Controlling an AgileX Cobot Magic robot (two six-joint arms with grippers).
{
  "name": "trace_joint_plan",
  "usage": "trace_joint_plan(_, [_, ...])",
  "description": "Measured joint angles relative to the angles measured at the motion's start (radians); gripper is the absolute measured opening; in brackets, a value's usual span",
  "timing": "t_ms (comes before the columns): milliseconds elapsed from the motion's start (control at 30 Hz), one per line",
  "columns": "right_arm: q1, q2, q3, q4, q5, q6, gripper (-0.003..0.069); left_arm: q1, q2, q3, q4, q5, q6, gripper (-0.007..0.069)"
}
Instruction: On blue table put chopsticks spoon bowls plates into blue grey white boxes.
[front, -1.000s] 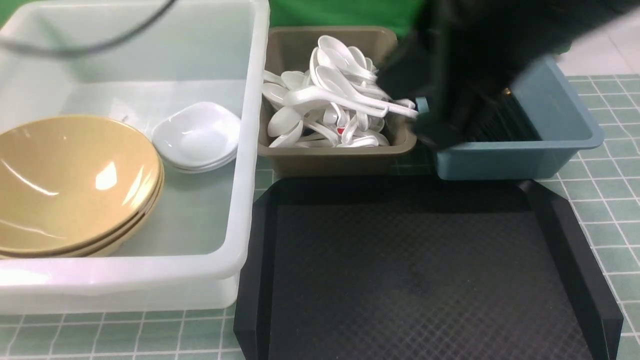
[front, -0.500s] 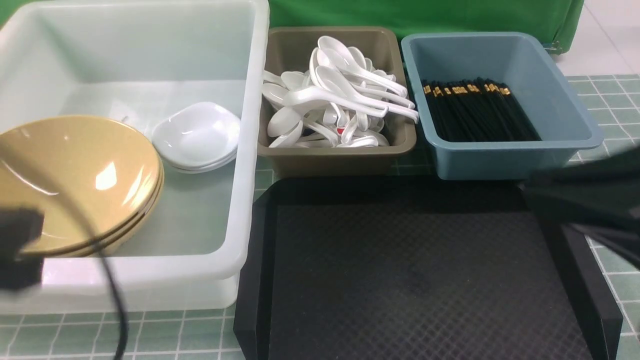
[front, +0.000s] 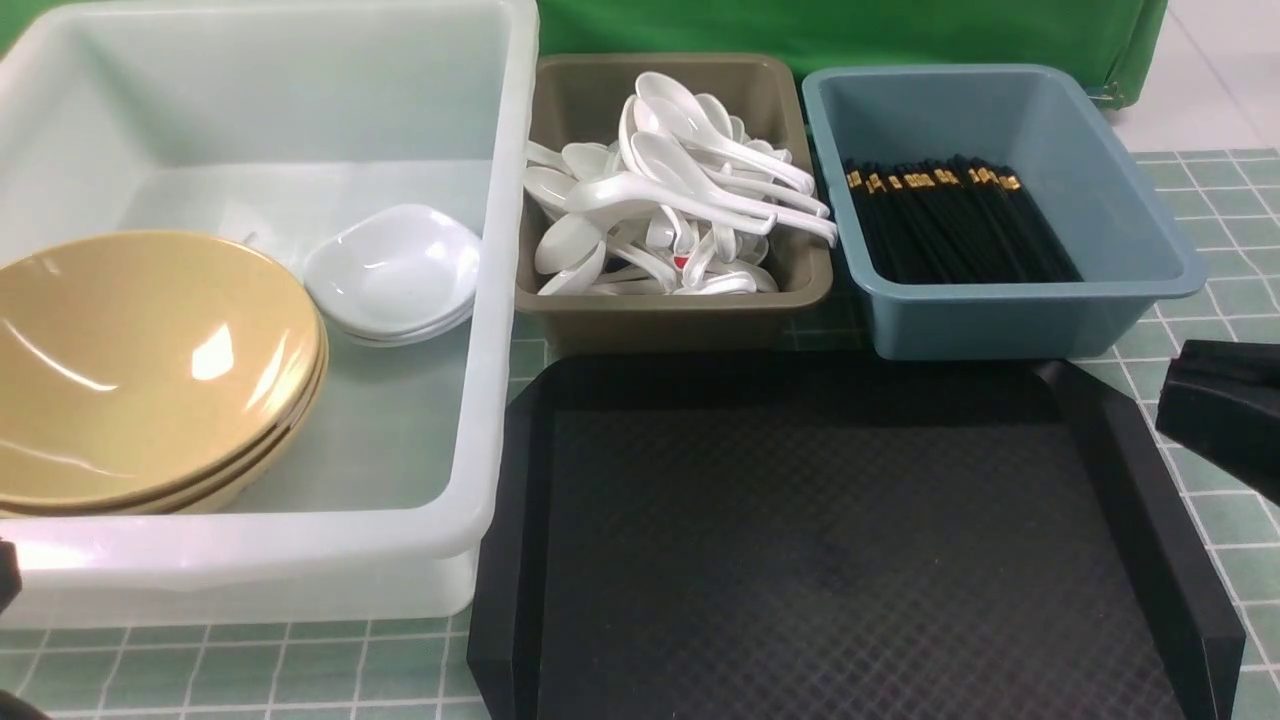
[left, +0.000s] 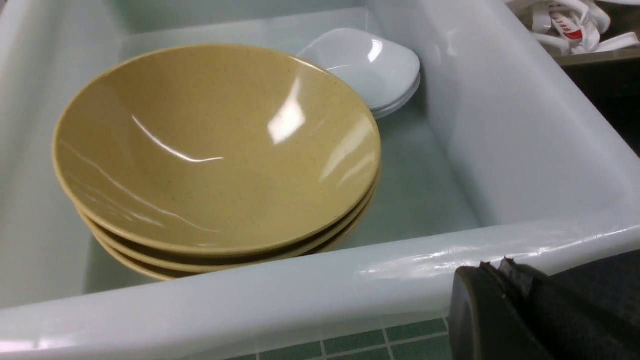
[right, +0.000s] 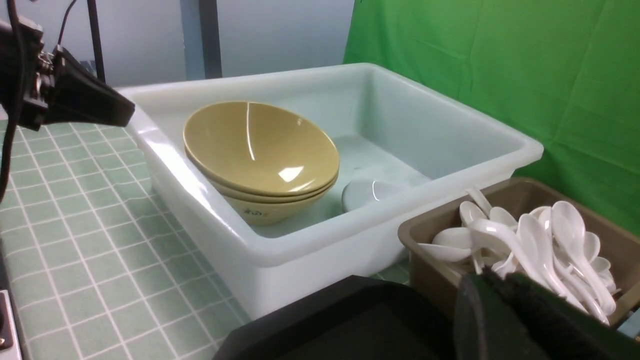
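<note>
Tan bowls (front: 150, 360): nested stack, inside the white box (front: 500, 300), at 9 o'clock of the front view.
White plates (front: 395, 265): small stack in the same box, at 2 o'clock of the bowls, just beside them.
Spoons (front: 680, 190): white heap in the olive-grey box (front: 680, 315), at 12 o'clock.
Chopsticks (front: 955, 220): black bundle, gold bands at the far end, in the slate-blue box (front: 1000, 320), at 1 o'clock.
Black tray (front: 840, 540): at 6 o'clock, nothing on it.
Worktop (front: 1220, 300): green tiled, carries all boxes and the tray.
Left gripper (left: 492, 272): fingers pressed together, holding nothing, outside the white box's near rim.
Right gripper (right: 500, 285): fingers closed, nothing between them, near the tray's 3 o'clock edge.
</note>
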Motion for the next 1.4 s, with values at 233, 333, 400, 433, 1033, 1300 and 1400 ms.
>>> trace_joint_plan(233, [0.000, 0.000, 0.000, 0.000, -0.002, 0.000, 0.0091, 0.000, -0.001, 0.000, 0.000, 0.007, 0.000, -0.0008])
trace_joint_plan(333, [0.000, 0.000, 0.000, 0.000, -0.002, 0.000, 0.0094, 0.000, -0.001, 0.000, 0.000, 0.007, 0.000, -0.0008])
trace_joint_plan(400, [0.000, 0.000, 0.000, 0.000, -0.002, 0.000, 0.0097, 0.000, -0.001, 0.000, 0.000, 0.007, 0.000, -0.0008])
trace_joint_plan(433, [0.000, 0.000, 0.000, 0.000, -0.003, 0.000, 0.0097, 0.000, -0.001, 0.000, 0.000, 0.007, 0.000, -0.0008])
trace_joint_plan(1033, [-0.642, -0.483, 0.595, -0.096, -0.229, 0.114, 0.0035, 0.000, -0.003, 0.000, 0.001, 0.007, -0.002, -0.0008])
trace_joint_plan(1300, [-0.865, -0.583, 0.741, -0.138, -0.128, 0.227, 0.0035, 0.000, -0.003, 0.000, 0.001, 0.008, -0.003, -0.0008])
trace_joint_plan(1400, [-0.879, -0.588, 0.744, -0.139, -0.103, 0.264, 0.0035, 0.000, -0.003, 0.000, 0.001, 0.008, -0.004, -0.0010])
